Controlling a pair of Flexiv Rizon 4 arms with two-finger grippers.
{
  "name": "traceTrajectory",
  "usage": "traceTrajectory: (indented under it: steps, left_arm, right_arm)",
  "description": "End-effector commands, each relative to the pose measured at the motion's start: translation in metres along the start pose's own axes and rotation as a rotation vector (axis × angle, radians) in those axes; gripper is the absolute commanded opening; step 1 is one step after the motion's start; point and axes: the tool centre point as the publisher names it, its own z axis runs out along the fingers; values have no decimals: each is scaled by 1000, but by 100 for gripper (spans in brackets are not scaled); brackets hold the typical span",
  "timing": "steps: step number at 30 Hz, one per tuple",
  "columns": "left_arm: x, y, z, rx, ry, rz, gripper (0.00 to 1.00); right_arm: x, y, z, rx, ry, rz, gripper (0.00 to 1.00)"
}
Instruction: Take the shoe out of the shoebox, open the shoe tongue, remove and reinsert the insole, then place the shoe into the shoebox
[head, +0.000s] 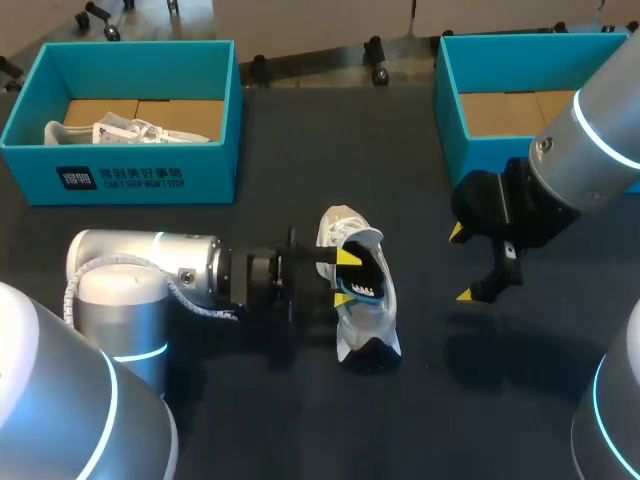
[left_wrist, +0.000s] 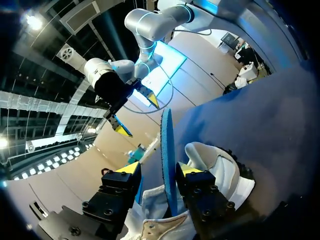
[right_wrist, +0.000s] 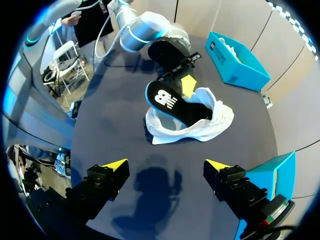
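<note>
10 o'clock shoebox: second shoe inside, white print on front wall. 2 o'clock shoebox: cardboard floor showing. Centre: shoe, insole upright between spread left gripper. Right gripper spread, at shoe's 3 o'clock.

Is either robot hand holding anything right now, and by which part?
Cannot tell: the insole stands on edge inside the left gripper, partly in the shoe, but contact on both sides isn't visible. The right gripper holds nothing.

The left arm and the right arm are silver tubes with blue light rings. Behind the yellow fingertips sit black finger blocks with screws.
</note>
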Motion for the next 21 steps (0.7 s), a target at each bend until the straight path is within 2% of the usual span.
traceTrajectory:
  steps: [1, 3, 4, 12, 21]
  left_arm:
    - [4, -4, -10, -3, 11, -3, 32]
    - [7, -4, -10, -6, 20, -7, 6]
    - [9, -4, -10, -6, 30, -9, 0]
    - [20, 5, 0, -21, 69, 17, 0]
    - [17, 26, -2, -62, 69, 34, 0]
  right_arm:
    - [1, 0, 1, 0, -3, 0, 100]
    - [1, 0, 1, 0, -3, 0, 100]
    - [1, 0, 1, 0, -3, 0, 100]
    - [1, 0, 1, 0, -3, 0, 100]
    - [1, 0, 1, 0, -3, 0, 100]
